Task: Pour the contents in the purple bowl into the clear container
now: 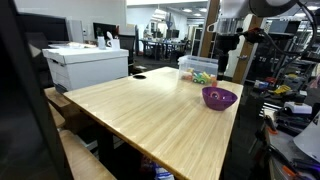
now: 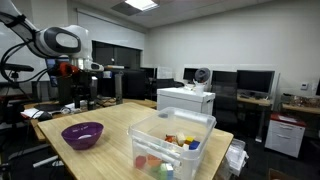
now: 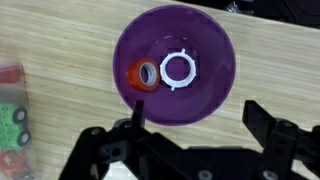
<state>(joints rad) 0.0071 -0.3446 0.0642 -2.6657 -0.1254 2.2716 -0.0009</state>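
Wooden table [image 1: 150,110] under purple bowl [image 1: 219,97]

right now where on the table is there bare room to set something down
Widest bare wood: the near half of the table in an exterior view, bordered by the white box and the purple bowl. Crowded where the clear container sits beside the bowl, gripper open above it.

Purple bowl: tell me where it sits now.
The purple bowl rests on the table beside the clear container in both exterior views; the wrist view shows it below the hand.
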